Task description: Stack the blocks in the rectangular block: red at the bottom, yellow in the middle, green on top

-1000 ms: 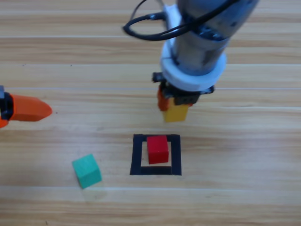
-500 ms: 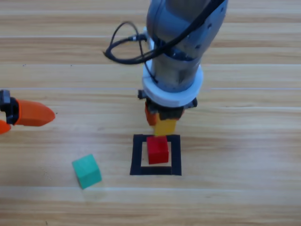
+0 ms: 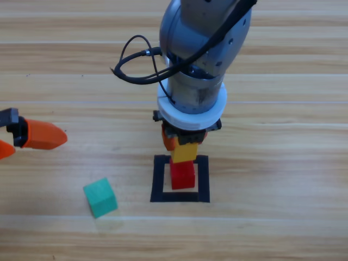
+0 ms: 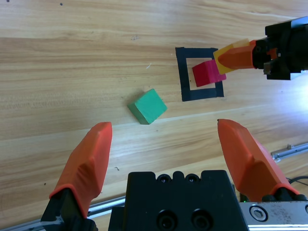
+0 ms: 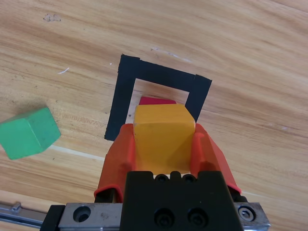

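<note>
Yellow cube [image 5: 163,137] pinched in right tool [image 3: 182,145], directly over red cube [image 3: 182,174]; left tool [image 4: 168,163] spread, holding nothing.

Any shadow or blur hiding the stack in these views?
High view: the right tool and its arm cover only the back part of the yellow cube above the red cube. Right wrist view: yellow cube sharp, hiding nearly all the red. Left wrist view: stack visible, mild edge distortion.

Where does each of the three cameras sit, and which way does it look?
High view: above the table, looking down; right arm over the black tape frame.
Left wrist view: above the table, looking down at the green cube; left gripper open.
Right wrist view: looking down; right gripper clamps the yellow cube above the red cube.
All three show these.
</note>
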Available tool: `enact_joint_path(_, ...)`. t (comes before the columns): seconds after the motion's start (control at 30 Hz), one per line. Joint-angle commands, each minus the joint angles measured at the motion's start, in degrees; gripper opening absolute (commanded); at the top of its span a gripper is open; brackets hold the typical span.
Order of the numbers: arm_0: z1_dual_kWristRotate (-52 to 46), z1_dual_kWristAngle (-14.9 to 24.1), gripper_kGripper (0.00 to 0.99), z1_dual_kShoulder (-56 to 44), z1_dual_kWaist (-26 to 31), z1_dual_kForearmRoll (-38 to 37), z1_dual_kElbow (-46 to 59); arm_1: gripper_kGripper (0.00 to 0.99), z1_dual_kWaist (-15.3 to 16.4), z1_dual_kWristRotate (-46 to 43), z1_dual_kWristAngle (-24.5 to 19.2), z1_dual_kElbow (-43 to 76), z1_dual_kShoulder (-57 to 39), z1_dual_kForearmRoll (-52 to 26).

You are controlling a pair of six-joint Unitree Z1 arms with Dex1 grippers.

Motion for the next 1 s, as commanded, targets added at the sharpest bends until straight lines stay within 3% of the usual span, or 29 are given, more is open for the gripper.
enact_joint_path(0.03, -0.64, -0.93, 0.937, 1.71, -0.57, 0.01, 0.98, 0.0, 1.8, 0.07, -0.37, -0.56, 4.29, 0.7)
enact_joint_path(0.77, -0.72, -1.37, 0.937, 3.47, -0.57, -0.43, 0.46, 0.0, 1.8, 0.16, -1.16, -0.91, 5.25, 0.79)
enact_joint_path(0.8, -0.72, -1.37, 0.937, 3.47, -0.57, -0.43, 0.46, 0.058, 1.8, 0.07, -1.16, -1.0, 5.25, 0.79)
enact_joint_path(0.83, -0.72, -1.37, 0.937, 3.47, -0.57, -0.43, 0.37, 0.284, 1.8, 0.16, -1.51, -1.0, 5.25, 0.96)
enact_joint_path(0.87, -0.72, -1.37, 0.937, 3.47, -0.57, -0.43, 0.37, 0.649, 1.8, 0.43, -1.95, -1.53, 5.34, 1.67)
enact_joint_path(0.9, -0.72, -1.37, 0.937, 3.56, -0.57, -0.43, 0.37, 0.936, 1.8, 0.51, -2.21, -1.96, 5.34, 2.11)
enact_joint_path(0.93, -0.64, -1.37, 0.937, 3.56, -0.57, -0.43, 0.37, 0.99, 1.8, 0.51, -2.3, -2.14, 5.34, 2.19)
enact_joint_path(1.0, -0.72, -1.37, 0.937, 3.82, -0.57, -0.43, 0.19, 0.99, 1.8, 0.51, -2.3, -2.32, 5.16, 2.28)
